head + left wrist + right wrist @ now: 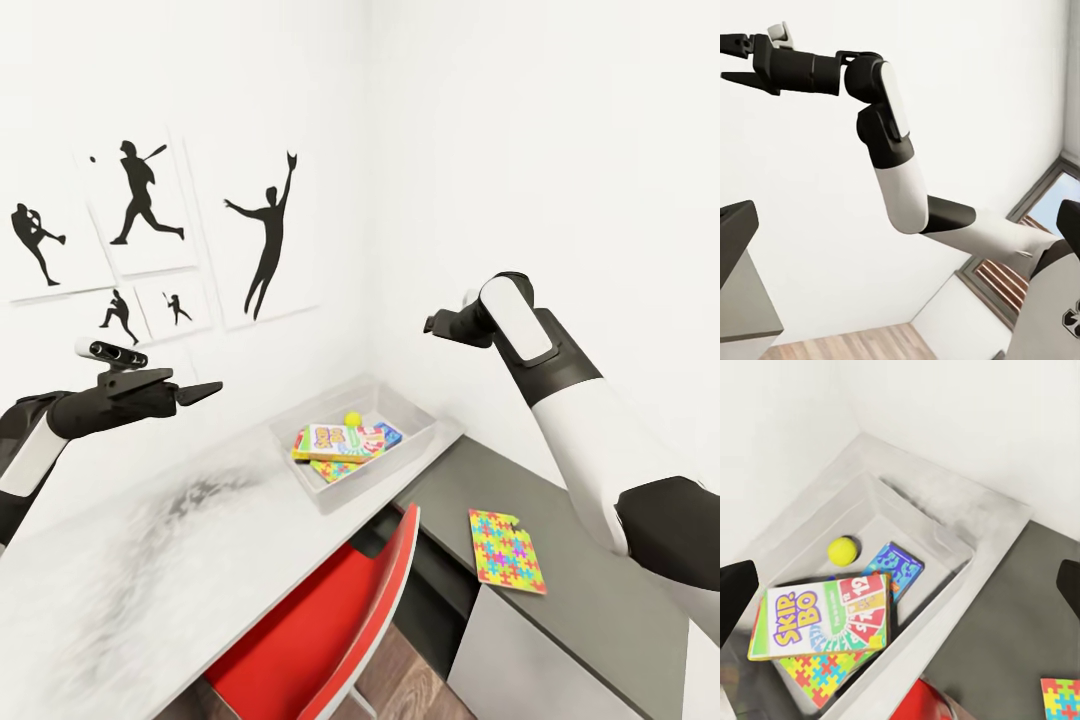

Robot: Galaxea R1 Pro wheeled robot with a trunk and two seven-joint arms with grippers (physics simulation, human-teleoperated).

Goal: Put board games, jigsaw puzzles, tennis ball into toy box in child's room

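Observation:
The light grey toy box (425, 425) (945, 536) stands at the far end of the pale table (150, 570), in the corner. Inside lie the yellow-green tennis ball (352, 418) (842, 550), a "SKIP BO" board game (335, 440) (825, 615), a light blue board game (388, 434) (896, 566) and a jigsaw puzzle (335, 470) (817, 673) partly under them. A second jigsaw puzzle (507, 550) (1061, 699) lies on the lower dark grey desk (600, 590). My right gripper (432, 325) (735, 60) (904, 585) hovers open above the box, empty. My left gripper (200, 392) hangs open and empty over the table.
A red chair (330, 620) is tucked under the table's near side, beside the dark desk's white panel (520, 660). White walls close off the corner behind the box. Black sports-silhouette pictures (150, 230) hang on the left wall.

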